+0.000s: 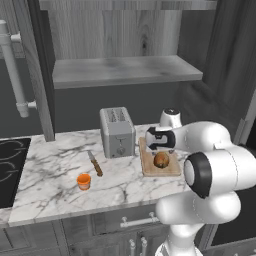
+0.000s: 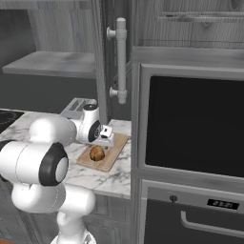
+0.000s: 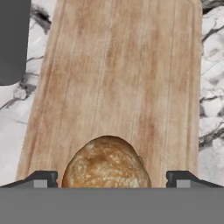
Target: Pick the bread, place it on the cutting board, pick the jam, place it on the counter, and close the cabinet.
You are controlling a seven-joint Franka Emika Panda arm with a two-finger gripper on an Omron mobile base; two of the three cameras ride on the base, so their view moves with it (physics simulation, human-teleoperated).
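**Bread down on board, fingers released**

Left base view: bread (image 1: 161,159) sits on the cutting board (image 1: 150,169), just below the fingers (image 1: 159,146); toaster (image 1: 117,132) beside the board, knife (image 1: 95,163) and jam (image 1: 84,181) well off to the side on the worktop (image 1: 45,170). Jam looks already out of the cabinet.

Right base view: fingers (image 2: 104,141) hang just above the bread (image 2: 97,152), board (image 2: 114,150) under it.

Hand view: fingers (image 3: 112,178) spread wide, bread (image 3: 106,162) between the tips, untouched — looks like a drop-off, board (image 3: 127,70) stretching ahead.
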